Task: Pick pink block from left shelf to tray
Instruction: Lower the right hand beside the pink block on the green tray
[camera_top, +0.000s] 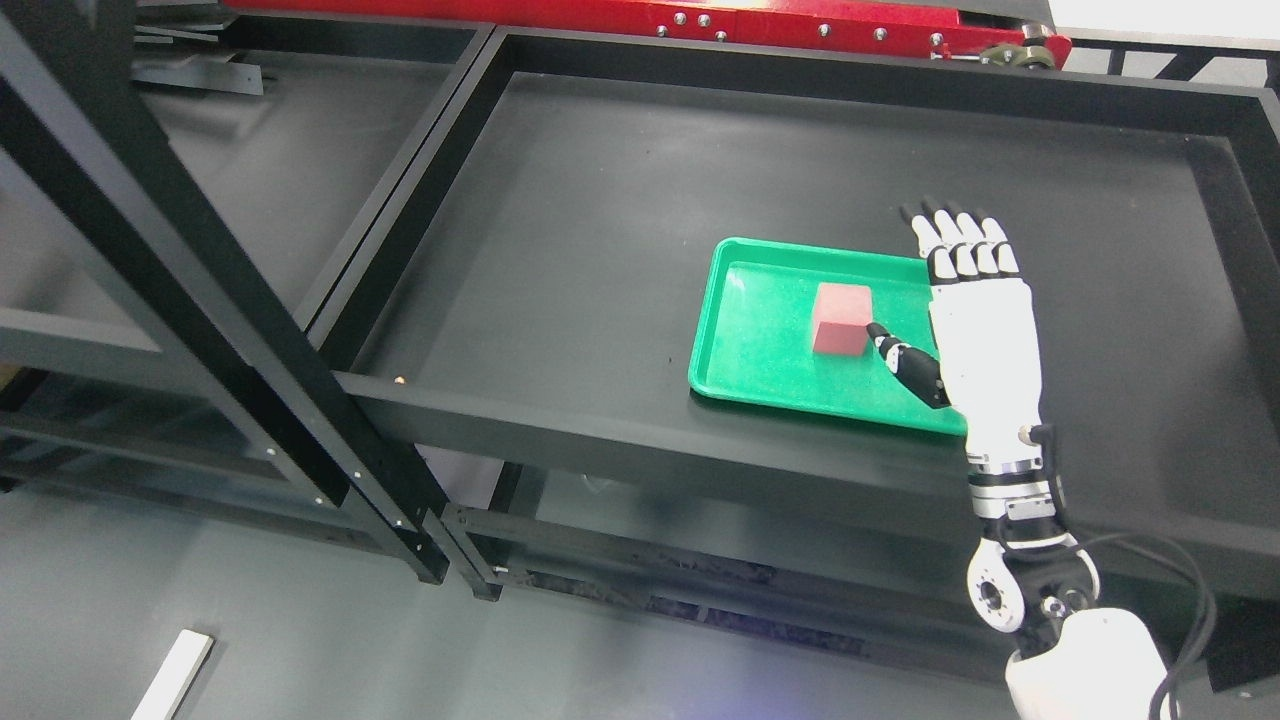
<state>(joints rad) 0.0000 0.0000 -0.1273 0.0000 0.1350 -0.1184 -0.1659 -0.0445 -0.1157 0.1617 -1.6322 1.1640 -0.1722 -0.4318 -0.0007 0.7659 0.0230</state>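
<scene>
Left shelf (250, 190): a dark bay at the far left, crossed by a black diagonal post (200, 290); the post hides part of the bay and the left edge cuts it off.
White strip (172, 675): on the floor at the near left, running out past the bottom edge; I cannot tell what it is.
Right shelf (600, 220): a black, rimmed surface in the middle, carrying the tray.
Small speck (401, 379): on the near rim of the right shelf, too small to identify.
Tray (750, 340): green, lying flat on the right shelf; my hand covers its right end.
Pink block (840, 318): resting inside the tray, near its middle, upright on one face.
My right hand (975, 320): above the tray's right end, back toward the camera, fingers (960, 240) straight and side by side, holding nothing; my thumb tip touches or nearly touches the block's near right corner, I cannot tell which.
My right arm (1040, 600): enters from the near right, cut off by the bottom edge.
</scene>
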